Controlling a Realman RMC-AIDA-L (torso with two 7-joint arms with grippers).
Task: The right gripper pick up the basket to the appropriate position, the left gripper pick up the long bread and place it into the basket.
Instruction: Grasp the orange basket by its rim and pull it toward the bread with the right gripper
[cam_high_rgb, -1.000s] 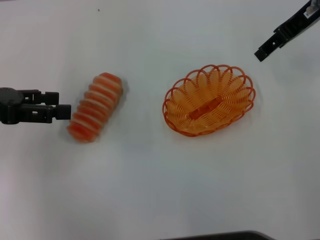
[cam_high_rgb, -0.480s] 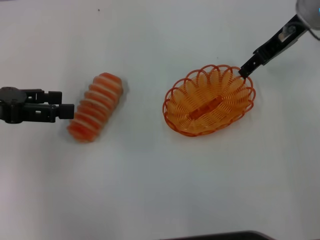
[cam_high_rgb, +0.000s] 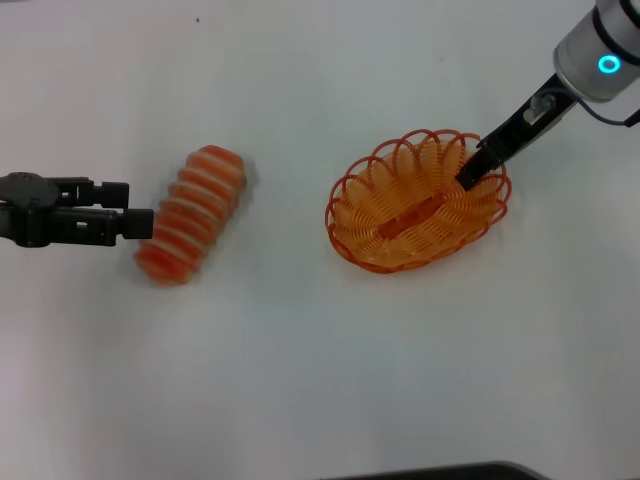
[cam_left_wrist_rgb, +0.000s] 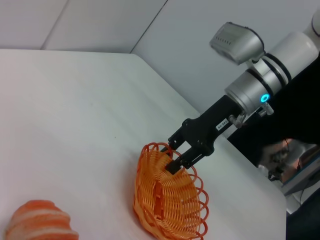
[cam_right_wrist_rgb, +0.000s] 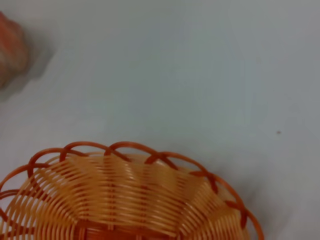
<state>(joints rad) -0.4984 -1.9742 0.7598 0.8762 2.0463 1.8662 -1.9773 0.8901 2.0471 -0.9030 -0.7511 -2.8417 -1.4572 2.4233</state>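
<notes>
The left gripper (cam_high_rgb: 150, 223), fingers fully parted, just as a second ago, is still near the long bread (cam_high_rgb: 190, 214) lying left of the basket (cam_high_rgb: 417, 200); pushing on could shove the loaf aside. The right gripper (cam_high_rgb: 468, 174) has dropped to the basket's far-right rim, fingers spread astride it; a thin bite could tip the basket.

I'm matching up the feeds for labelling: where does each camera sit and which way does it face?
Head view: above, looking down at the oval orange woven basket, ridged orange-red long bread, left pincer and right pincer.
Left wrist view: low, facing the right pincer at the basket.
Right wrist view: close above the basket's rim; no robot parts.
All share the basket.
</notes>
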